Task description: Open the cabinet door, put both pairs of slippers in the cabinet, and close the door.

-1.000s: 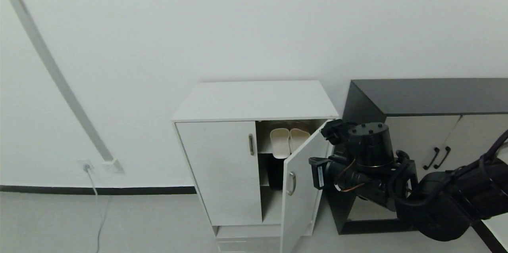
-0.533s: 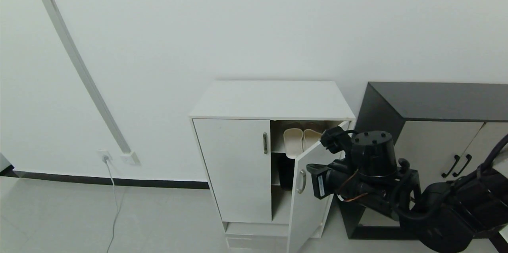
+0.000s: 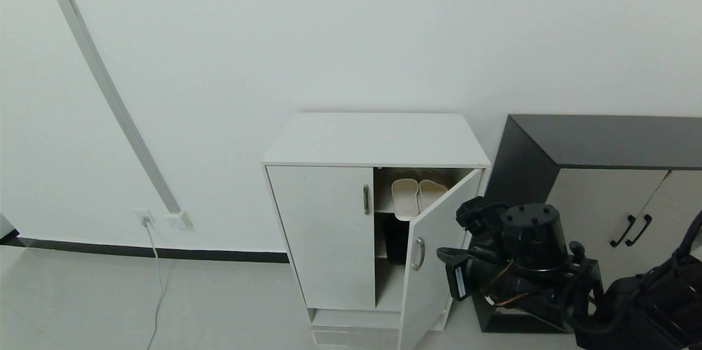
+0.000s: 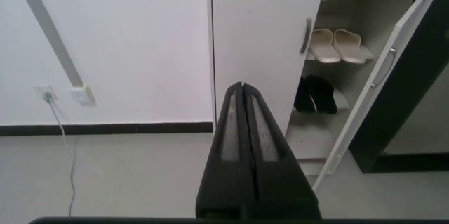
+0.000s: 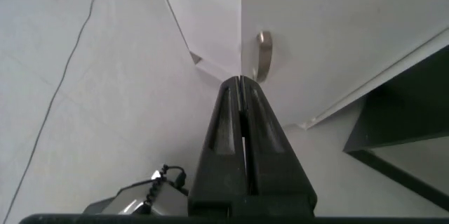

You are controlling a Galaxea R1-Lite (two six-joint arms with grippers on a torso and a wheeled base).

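Beige slippers (image 3: 418,195) side by side in cabinet (image 3: 373,141); left gripper (image 4: 242,86), right gripper (image 5: 242,80) clenched, empty.

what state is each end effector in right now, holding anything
Left end effector: closed, holding nothing.
Right end effector: closed, holding nothing, close to the door handle.
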